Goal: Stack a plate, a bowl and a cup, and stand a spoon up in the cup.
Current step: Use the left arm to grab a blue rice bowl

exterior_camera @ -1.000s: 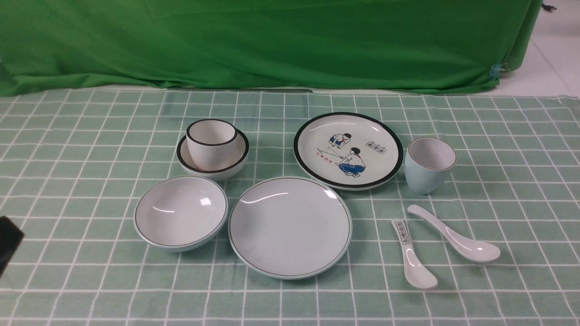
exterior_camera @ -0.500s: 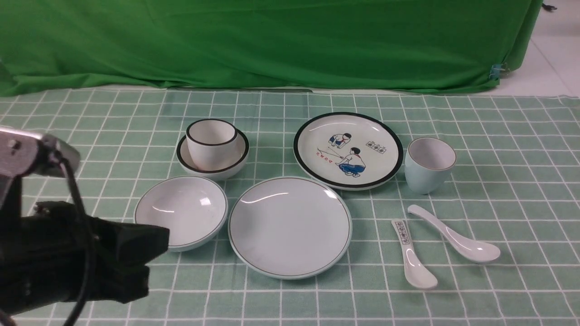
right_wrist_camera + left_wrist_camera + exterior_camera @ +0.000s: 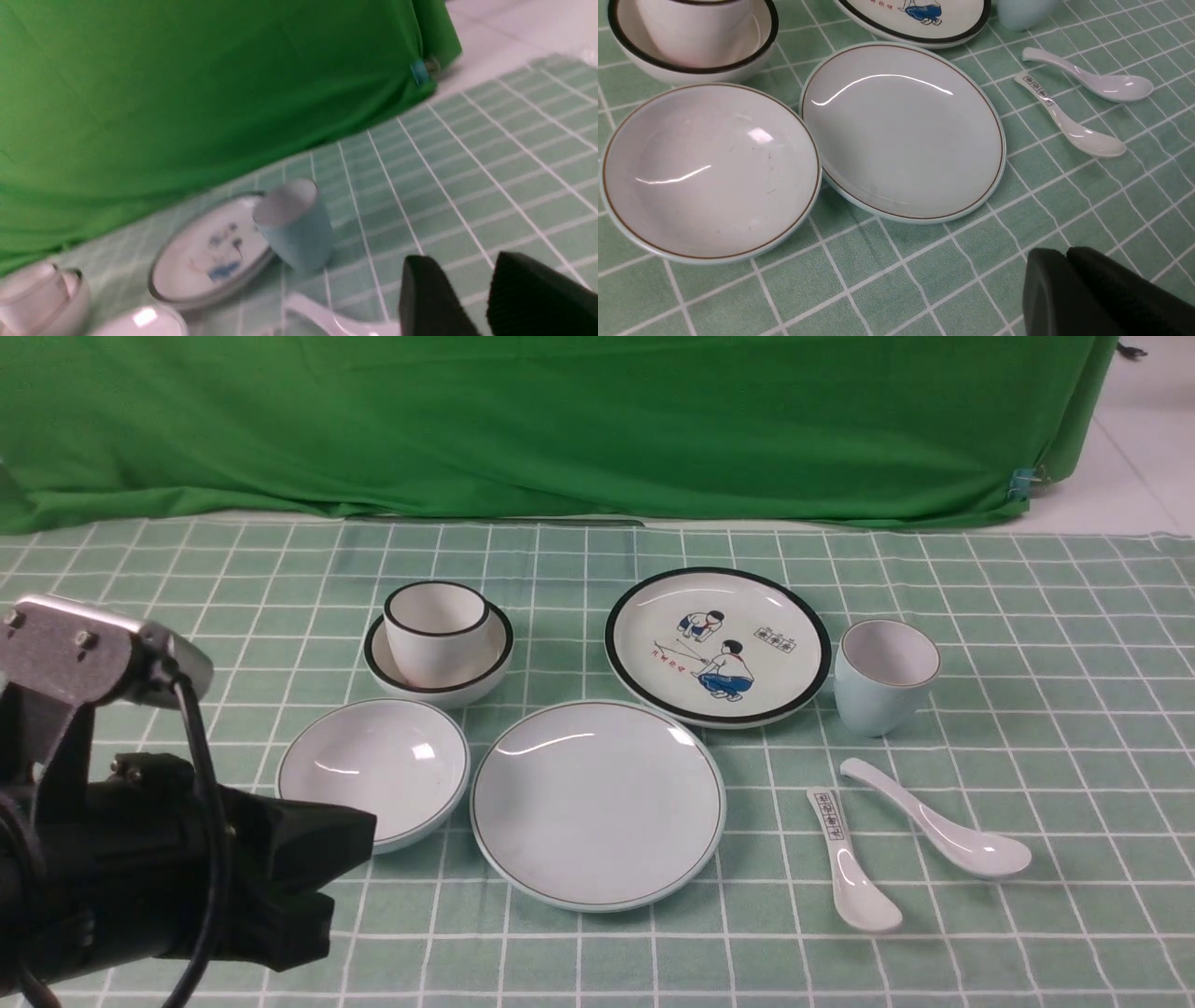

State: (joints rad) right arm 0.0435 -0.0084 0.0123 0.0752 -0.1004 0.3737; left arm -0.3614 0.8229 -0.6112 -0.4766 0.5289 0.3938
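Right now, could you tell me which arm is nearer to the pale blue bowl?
Left: the left arm is right beside the bowl; the right arm is outside the front view.

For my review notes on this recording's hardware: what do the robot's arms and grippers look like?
In the front view, the left arm has a grey metal bracket with round bolts and a loose black cable. The left gripper is matte black, with chunky, angular fingers. The right gripper also has black fingers, though blurred; the rest of the right arm is out of view.

A green cloth hangs behind a table covered in white-lined green.
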